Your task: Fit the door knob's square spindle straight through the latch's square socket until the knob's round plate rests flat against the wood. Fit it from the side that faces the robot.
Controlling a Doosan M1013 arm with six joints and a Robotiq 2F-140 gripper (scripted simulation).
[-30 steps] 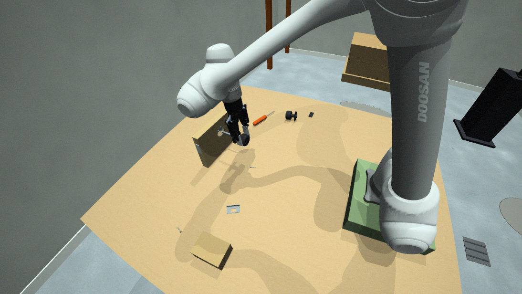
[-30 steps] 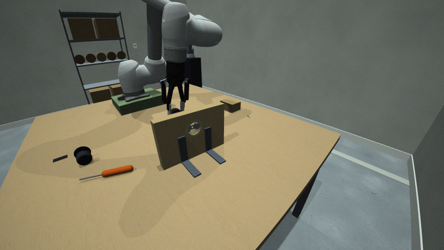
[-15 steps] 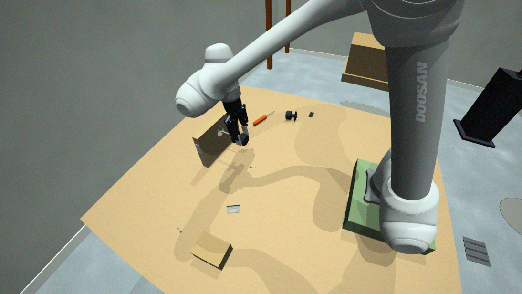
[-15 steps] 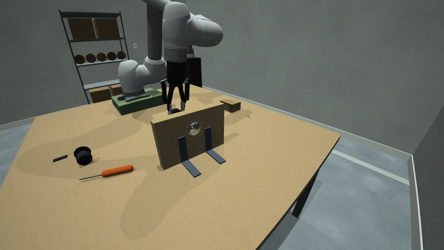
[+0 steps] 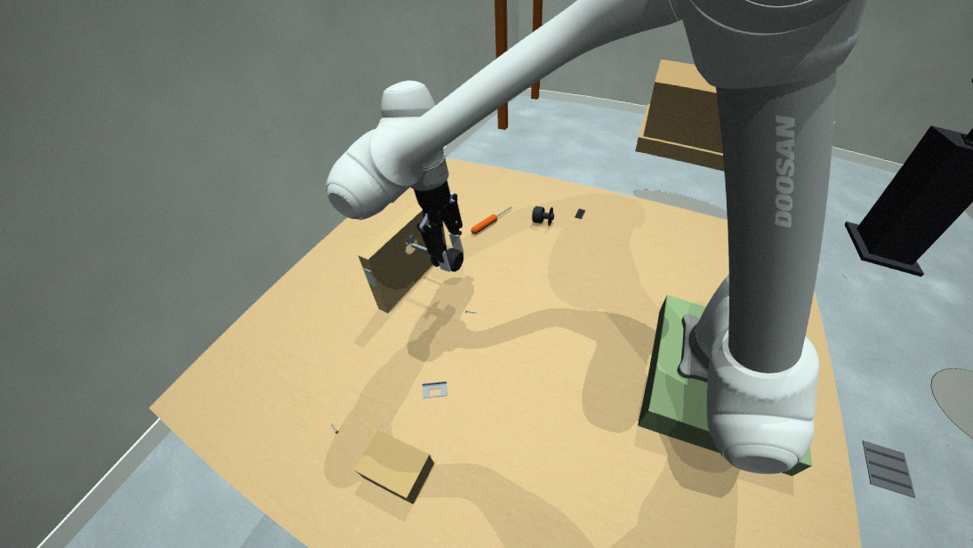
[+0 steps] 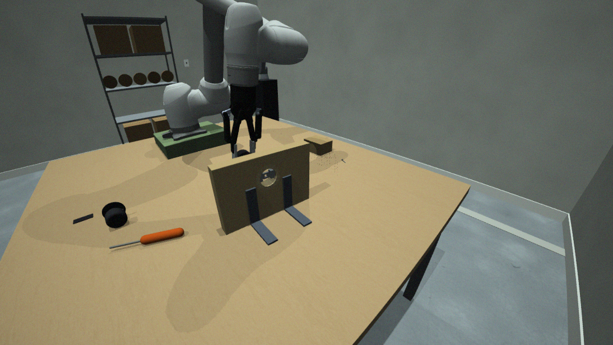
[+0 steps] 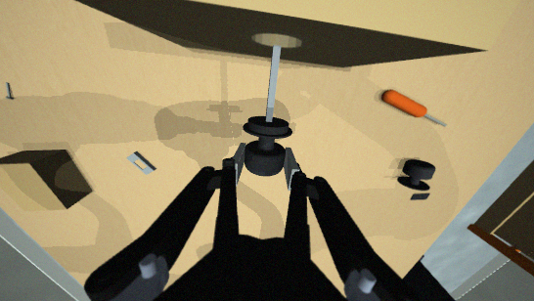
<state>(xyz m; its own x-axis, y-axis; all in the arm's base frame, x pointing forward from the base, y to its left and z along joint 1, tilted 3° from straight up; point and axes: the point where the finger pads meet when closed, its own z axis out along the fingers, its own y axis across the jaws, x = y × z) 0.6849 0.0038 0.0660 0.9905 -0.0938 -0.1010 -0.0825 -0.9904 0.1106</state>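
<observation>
The claw [image 7: 264, 165] is clamped on the black door knob [image 7: 264, 157], pads on its bulb. The wrist view alone shows the knob's round plate [image 7: 267, 128] ahead of the fingers and the grey spindle [image 7: 272, 83] running forward into the bore of the wooden panel [image 7: 342, 46], plate well short of the wood. The exterior view shows the panel's far face [image 6: 240, 188] and its two dark brackets [image 6: 257, 214]. A spare knob [image 7: 417, 172] and an orange screwdriver [image 7: 405, 104] lie off to the claw's right.
</observation>
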